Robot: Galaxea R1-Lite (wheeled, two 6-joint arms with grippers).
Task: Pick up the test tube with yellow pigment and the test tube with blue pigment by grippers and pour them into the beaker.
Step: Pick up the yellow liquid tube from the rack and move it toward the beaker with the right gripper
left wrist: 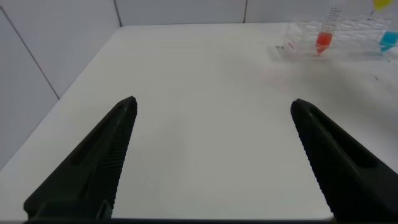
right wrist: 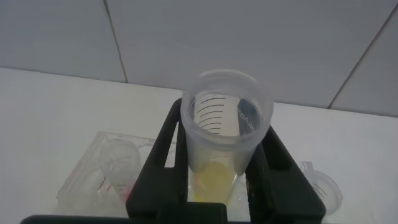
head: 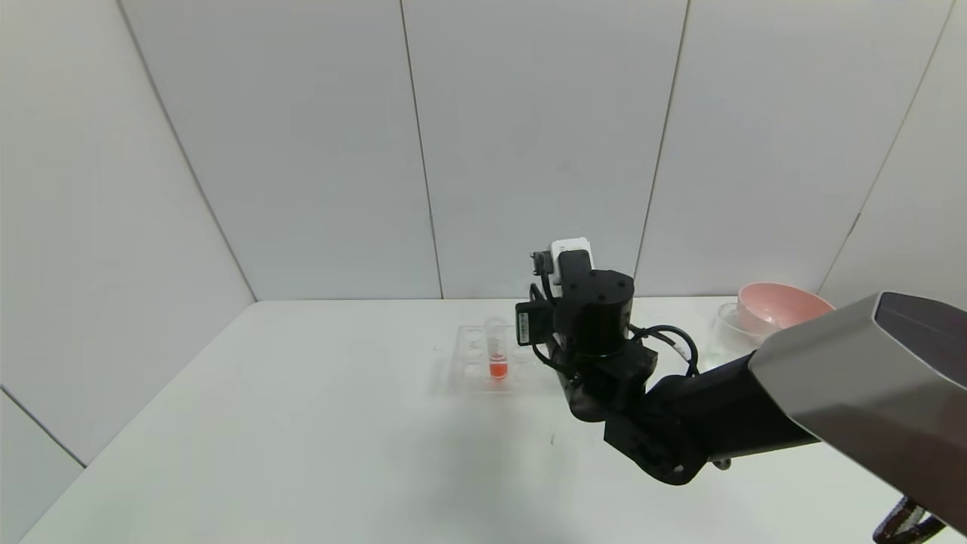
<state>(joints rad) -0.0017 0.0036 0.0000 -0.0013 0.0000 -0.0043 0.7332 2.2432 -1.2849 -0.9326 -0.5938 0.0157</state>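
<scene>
In the right wrist view my right gripper (right wrist: 225, 124) is shut on the test tube with yellow pigment (right wrist: 227, 106), which stands upright between the black fingers with yellow liquid at its base. In the head view the right wrist (head: 597, 317) hides that tube, above the clear rack (head: 472, 370). The test tube with blue pigment (left wrist: 388, 42) sits in the rack beside an orange-red tube (left wrist: 323, 38). The beaker (head: 727, 321) stands at the back right, left of the pink bowl. My left gripper (left wrist: 212, 106) is open over bare table, far from the rack.
A pink bowl (head: 778, 306) sits at the far right near the wall. The orange-red tube (head: 496, 351) stands upright in the rack. White wall panels close the table's back and left sides. The table's front (head: 340, 468) lies bare.
</scene>
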